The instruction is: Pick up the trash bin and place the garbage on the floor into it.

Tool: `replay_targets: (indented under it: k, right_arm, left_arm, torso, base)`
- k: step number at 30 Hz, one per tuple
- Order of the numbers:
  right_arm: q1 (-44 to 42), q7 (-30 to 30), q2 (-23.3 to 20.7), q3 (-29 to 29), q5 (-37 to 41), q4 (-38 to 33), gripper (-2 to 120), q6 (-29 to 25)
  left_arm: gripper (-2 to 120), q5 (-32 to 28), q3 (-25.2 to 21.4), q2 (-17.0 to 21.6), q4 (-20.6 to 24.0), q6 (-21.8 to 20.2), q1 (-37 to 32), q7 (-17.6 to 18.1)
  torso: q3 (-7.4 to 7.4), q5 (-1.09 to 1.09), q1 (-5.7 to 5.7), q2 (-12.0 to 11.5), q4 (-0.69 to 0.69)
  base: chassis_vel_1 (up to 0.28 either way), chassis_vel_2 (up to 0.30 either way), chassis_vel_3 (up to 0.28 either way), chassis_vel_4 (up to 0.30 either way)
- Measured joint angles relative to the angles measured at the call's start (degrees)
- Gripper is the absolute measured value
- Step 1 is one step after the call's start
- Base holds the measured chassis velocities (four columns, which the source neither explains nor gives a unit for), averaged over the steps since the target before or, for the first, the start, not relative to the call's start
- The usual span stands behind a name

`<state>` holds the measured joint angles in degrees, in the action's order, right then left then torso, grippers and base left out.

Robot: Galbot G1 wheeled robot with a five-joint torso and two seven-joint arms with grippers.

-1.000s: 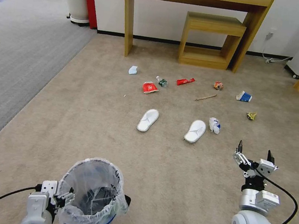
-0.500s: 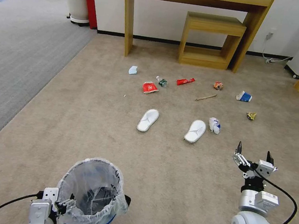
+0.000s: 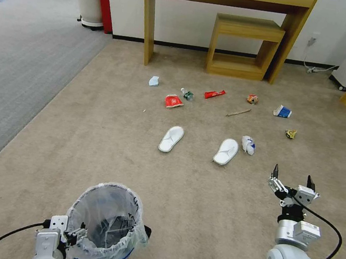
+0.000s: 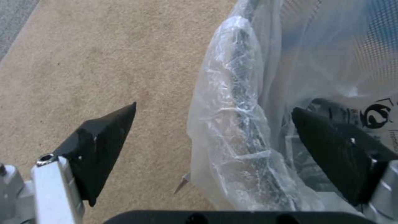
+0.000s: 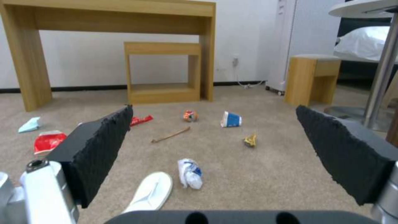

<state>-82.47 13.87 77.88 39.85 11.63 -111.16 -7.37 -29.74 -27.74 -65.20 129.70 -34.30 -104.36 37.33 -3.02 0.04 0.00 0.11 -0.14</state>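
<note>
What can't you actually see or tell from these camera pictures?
- Bin contents, head view: something dark lies inside, blurred by the crinkly bag.
- Bin's base, head view: cut off by the bottom edge.
- Small bottle, head view: label too small to read.
- Second slipper, right wrist view: partly hidden behind the right gripper.
- Bin's far rim, left wrist view: left gripper is too close.

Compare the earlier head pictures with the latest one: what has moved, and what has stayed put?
The left claw has come down slightly at the trash bin, open astride its bagged rim. The right claw has stayed put, open and empty. The bin, the slippers and the other litter have not moved.
</note>
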Motion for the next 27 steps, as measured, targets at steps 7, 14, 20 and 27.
replay_targets:
  k: [7,14,20,27]
  right_arm:
    - [0.1,0.0,-0.1,0.0,0.0,0.3,100,0.1]
    - [0.3,0.0,-0.1,0.0,0.0,0.7,100,0.1]
    - [0.4,0.0,-0.2,-0.1,0.0,0.7,100,0.2]
    - [0.6,0.0,-0.2,-0.1,0.0,0.9,100,0.2]
  left_arm:
    - [99,-0.6,0.3,0.2,-1.3,0.0,1.1,0.2]
    - [95,-1.5,0.7,0.2,-2.6,0.0,2.3,0.4]
    - [75,-1.7,0.7,0.2,-3.0,0.3,2.7,-0.2]
    - [50,-1.7,0.7,0.2,-3.4,0.8,3.0,-0.5]
  torso:
    - [0.00,0.00,0.00,0.0,0.00]
    - [0.00,0.00,0.00,0.0,0.00]
    - [0.00,0.00,0.00,0.0,0.00]
    - [0.00,0.00,0.00,0.0,0.00]
  base:
    - [0.000,0.000,0.000,0.000]
    - [0.000,0.000,0.000,0.000]
    - [0.000,0.000,0.000,0.000]
    - [0.000,0.000,0.000,0.000]
